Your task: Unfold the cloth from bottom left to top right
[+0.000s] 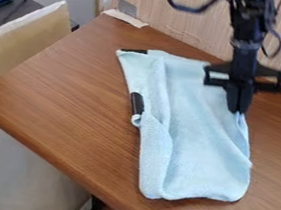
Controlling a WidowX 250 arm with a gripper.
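The black gripper (pixel 237 112) hangs at the upper right, pointing down over the right edge of the light blue cloth (pixel 196 131). Its fingers are together, with a pinch of cloth between the tips. The cloth lies lengthwise on the brown table (pixel 70 100), with folds along its left side and creases below the gripper. A small loop shows at its left edge, beside a black patch (pixel 136 104). Another dark patch (pixel 135 50) is at the cloth's top left corner.
A wood-grain panel (pixel 179 12) stands behind the table. Tape (pixel 125 18) is stuck at the table's back corner. The table's front left edge drops to the floor, with a beige panel (pixel 25 42) and dark equipment further left.
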